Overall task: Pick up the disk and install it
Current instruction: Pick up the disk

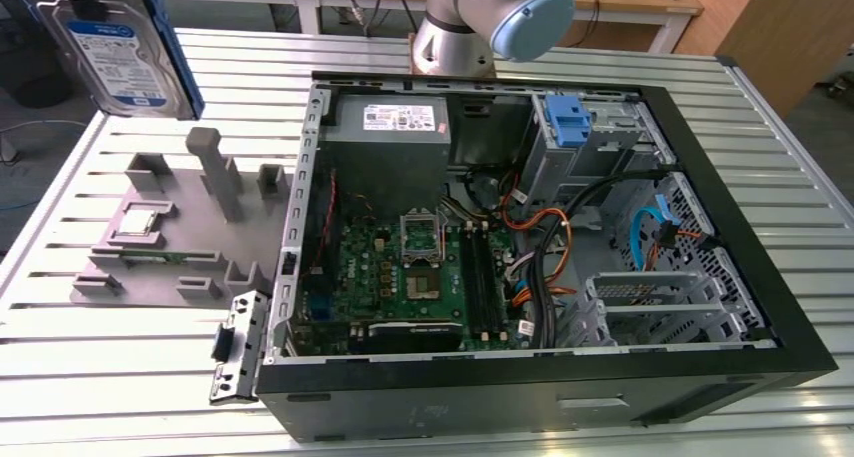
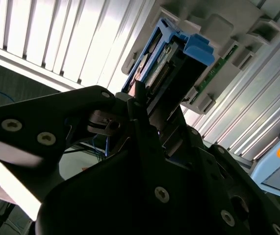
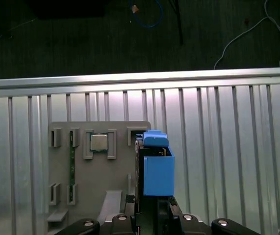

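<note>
The disk (image 1: 120, 47) is pinched between the fingers (image 2: 140, 115) and held above the grey fixture (image 1: 147, 267), at the exterior view's left. Pickup is judged complete. Installation in the open computer case (image 1: 785, 277) is not yet done.

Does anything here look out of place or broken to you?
Nothing looks broken or spilled. The one thing that may seem odd is the disk, standing on edge in mid-air above the grey holder: the jaws are shut on it. The computer lies on its side, open.

Blue-framed silver disk (image 1: 118, 45) held upright, label showing
</note>
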`<state>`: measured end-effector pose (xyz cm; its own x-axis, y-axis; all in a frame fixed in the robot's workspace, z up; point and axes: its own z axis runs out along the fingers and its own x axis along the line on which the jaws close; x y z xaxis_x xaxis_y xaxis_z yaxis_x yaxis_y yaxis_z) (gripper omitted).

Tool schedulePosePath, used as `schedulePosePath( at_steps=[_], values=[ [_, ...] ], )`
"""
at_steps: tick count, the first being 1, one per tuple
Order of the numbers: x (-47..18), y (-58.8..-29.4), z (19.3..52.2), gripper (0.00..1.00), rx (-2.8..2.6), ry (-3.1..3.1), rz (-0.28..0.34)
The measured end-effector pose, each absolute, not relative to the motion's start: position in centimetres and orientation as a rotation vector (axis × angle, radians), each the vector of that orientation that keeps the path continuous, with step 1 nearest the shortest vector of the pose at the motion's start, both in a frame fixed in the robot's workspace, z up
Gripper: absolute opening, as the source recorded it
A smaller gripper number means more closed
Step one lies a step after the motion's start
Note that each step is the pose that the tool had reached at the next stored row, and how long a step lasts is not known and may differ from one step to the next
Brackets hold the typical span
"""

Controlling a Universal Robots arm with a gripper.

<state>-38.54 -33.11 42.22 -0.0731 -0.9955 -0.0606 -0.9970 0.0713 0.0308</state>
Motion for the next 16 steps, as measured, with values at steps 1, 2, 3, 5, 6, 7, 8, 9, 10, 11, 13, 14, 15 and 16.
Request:
schedulePosePath(
  at_steps=[1, 2, 3, 5, 6, 7, 8, 9, 10, 11, 13, 14, 15, 16],
  values=[
    [-38.54, -33.11, 42.24, 0.35, -2.122, 2.282, 0.099],
    [-38.54, -33.11, 42.30, 0.35, -2.123, 2.282, 0.100],
    [-38.54, -33.11, 42.35, 0.35, -2.122, 2.282, 0.099],
    [-38.54, -33.11, 42.47, 0.35, -2.122, 2.282, 0.099],
    [-38.54, -33.11, 42.54, 0.35, -2.122, 2.282, 0.099],
    [-38.54, -33.11, 42.61, 0.35, -2.122, 2.282, 0.099],
    [-38.54, -33.11, 42.67, 0.35, -2.122, 2.282, 0.099],
    [-38.54, -33.11, 42.69, 0.35, -2.122, 2.282, 0.099],
    [-38.54, -33.11, 42.69, 0.35, -2.122, 2.282, 0.099],
    [-38.54, -33.11, 42.69, 0.35, -2.122, 2.282, 0.099],
    [-38.54, -33.11, 42.70, 0.35, -2.122, 2.282, 0.099],
    [-38.54, -33.11, 42.71, 0.35, -2.122, 2.282, 0.099],
    [-38.54, -33.11, 42.74, 0.35, -2.122, 2.282, 0.099],
    [-38.54, -33.11, 42.76, 0.35, -2.123, 2.282, 0.100]
  ],
)
